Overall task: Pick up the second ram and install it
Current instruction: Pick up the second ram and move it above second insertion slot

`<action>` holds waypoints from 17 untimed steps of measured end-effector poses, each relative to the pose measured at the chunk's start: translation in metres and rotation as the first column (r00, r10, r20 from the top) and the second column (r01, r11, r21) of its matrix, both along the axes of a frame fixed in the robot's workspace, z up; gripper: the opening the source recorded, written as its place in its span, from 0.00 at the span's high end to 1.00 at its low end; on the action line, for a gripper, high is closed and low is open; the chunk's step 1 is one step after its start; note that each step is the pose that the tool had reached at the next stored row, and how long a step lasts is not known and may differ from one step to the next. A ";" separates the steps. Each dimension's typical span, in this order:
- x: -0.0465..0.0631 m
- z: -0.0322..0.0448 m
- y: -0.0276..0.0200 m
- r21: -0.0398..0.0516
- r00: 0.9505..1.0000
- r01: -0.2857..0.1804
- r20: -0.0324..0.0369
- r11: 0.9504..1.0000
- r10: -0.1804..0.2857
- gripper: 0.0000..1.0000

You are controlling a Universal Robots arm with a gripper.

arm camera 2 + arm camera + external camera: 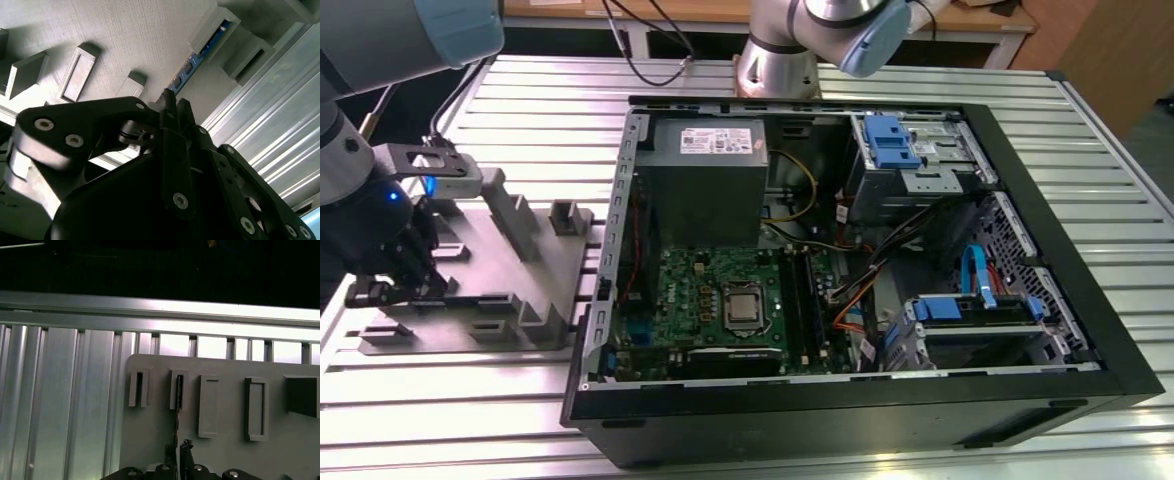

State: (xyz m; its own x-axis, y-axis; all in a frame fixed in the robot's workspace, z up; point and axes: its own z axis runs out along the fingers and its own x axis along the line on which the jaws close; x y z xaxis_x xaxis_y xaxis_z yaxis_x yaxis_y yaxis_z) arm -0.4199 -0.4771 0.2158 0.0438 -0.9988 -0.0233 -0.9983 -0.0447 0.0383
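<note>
ram (pixel 191 63) standing in holder (pixel 150 430) slots

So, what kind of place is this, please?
Probably a robot lab or test bench for computer assembly: an open computer case lies on a ribbed metal table, with a robot arm and a grey parts holder beside it.

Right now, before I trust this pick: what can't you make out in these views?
- Second wrist view: the second ram shows as a blue strip between the fixture holders; the tool covers its near end.
- First wrist view: the second ram is edge-on, so its chips are hidden.
- Exterior view: the tool and arm block the fixture slots behind them.
- Exterior view: the motherboard slots are too dark and small to tell if filled.
</note>
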 end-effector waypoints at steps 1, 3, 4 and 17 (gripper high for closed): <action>0.000 0.0000 0.0000 0.000 1.000 0.000 0.000 1.000 0.000 0.77; 0.000 0.0000 0.0000 0.000 1.000 0.000 0.000 1.000 0.000 0.71; 0.000 0.0000 0.0000 0.000 1.000 0.000 0.000 1.000 0.000 0.71; 0.000 -0.0130 0.0000 0.000 1.000 0.000 0.000 1.000 0.000 0.64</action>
State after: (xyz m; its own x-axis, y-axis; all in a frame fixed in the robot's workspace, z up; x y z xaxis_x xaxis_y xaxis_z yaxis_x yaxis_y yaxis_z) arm -0.4199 -0.4771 0.2028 0.0438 -0.9988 -0.0231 -0.9983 -0.0446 0.0385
